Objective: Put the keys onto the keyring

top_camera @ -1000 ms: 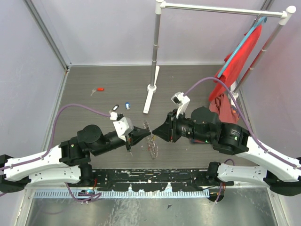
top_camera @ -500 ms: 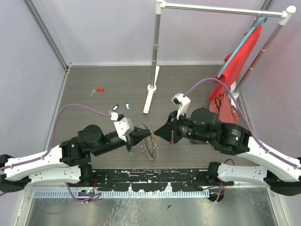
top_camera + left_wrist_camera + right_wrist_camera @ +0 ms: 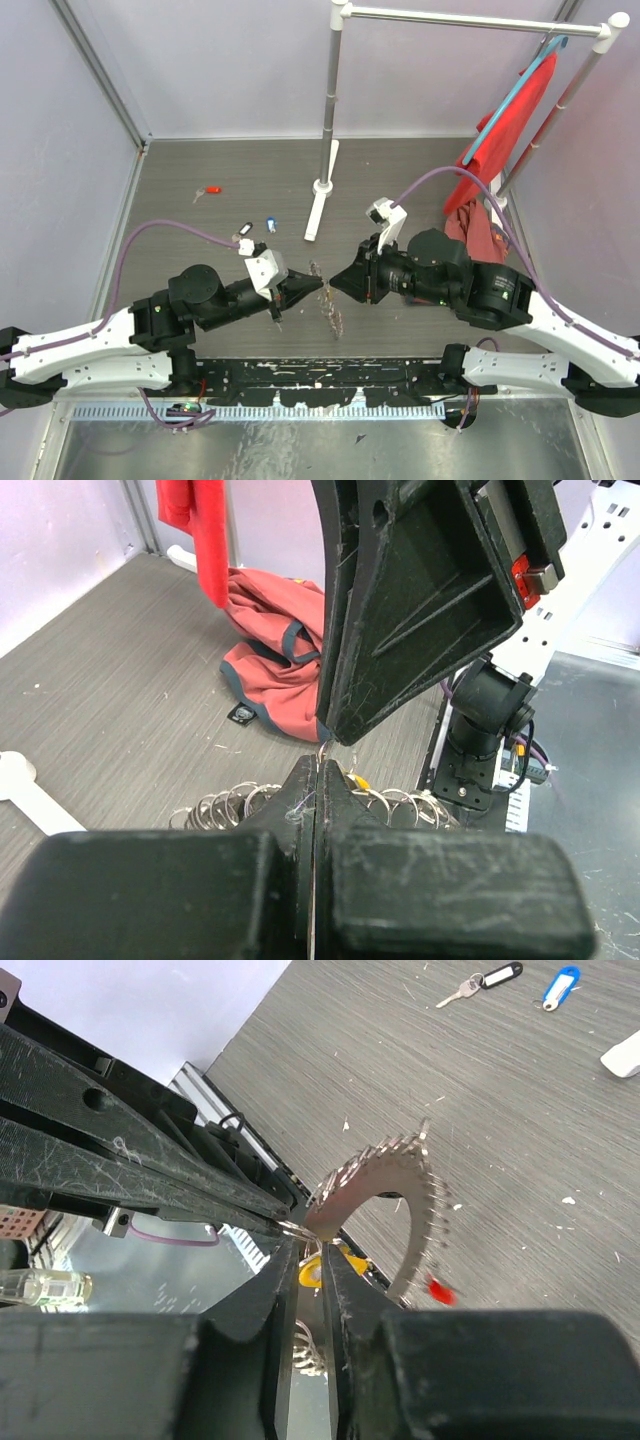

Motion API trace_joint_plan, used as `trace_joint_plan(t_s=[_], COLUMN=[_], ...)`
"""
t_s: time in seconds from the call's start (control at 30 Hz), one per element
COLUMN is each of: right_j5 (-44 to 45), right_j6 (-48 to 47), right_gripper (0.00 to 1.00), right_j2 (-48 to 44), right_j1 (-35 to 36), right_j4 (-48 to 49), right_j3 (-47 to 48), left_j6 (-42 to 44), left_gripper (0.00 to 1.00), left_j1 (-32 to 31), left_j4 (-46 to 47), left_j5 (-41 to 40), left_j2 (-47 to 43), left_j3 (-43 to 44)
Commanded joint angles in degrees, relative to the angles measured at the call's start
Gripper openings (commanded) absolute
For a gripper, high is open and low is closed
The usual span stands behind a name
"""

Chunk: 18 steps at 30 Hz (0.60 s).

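Both grippers meet tip to tip above the table's near middle. My left gripper [image 3: 320,285] is shut on a thin wire of the keyring [image 3: 329,308], which hangs below the tips. In the left wrist view its jaws [image 3: 318,768] are pressed together, with small silvery rings [image 3: 225,804] fanning out on both sides. My right gripper [image 3: 336,283] is slightly open and empty, near a yellow-headed key [image 3: 318,1266] at the keyring [image 3: 405,1190]. A red key [image 3: 440,1290] hangs on the ring. Loose on the table lie a red key [image 3: 212,190], a black key [image 3: 245,228] and a blue key [image 3: 271,224].
A clothes rack pole on a white base [image 3: 320,195] stands behind the grippers. A red cloth [image 3: 500,130] hangs from the rack at the right and lies heaped on the floor [image 3: 270,670]. Walls close in the left and back.
The keyring has swung and turned under the tips, from broadside half a second ago to nearly edge-on now. The left gripper stays shut and the right one slightly open; both have shifted slightly.
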Motion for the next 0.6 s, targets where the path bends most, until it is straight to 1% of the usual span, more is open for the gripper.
trace_joint_plan(t_s=[0.0, 0.23, 0.33, 0.47, 0.57], right_j5=[2.1, 2.6, 0.7, -5.3, -8.9], right_j6=[-0.9, -0.3, -2.0, -10.9, -20.1], right_gripper=[0.22, 0.24, 0.29, 0.36, 0.38], right_j2=[-2.9, -4.4, -4.4, -5.6, -7.9], right_j1=[0.2, 0.2, 0.2, 0.2, 0.2], right_j4=[3.5, 2.9, 3.9, 7.9, 13.0], right_j3=[-0.2, -1.1, -1.9, -3.8, -7.0], left_j6=[0.1, 0.0, 0.0, -0.1, -0.3], left_gripper=[0.0, 0.0, 0.0, 0.0, 0.0], left_j1=[-0.1, -0.1, -0.1, -0.1, -0.1], left_j4=[4.2, 4.3, 4.3, 4.4, 4.6], left_j5=[0.5, 0.5, 0.6, 0.9, 1.6], left_j2=[-0.5, -0.6, -0.6, -0.7, -0.7], left_j3=[2.1, 2.1, 2.1, 2.1, 2.4])
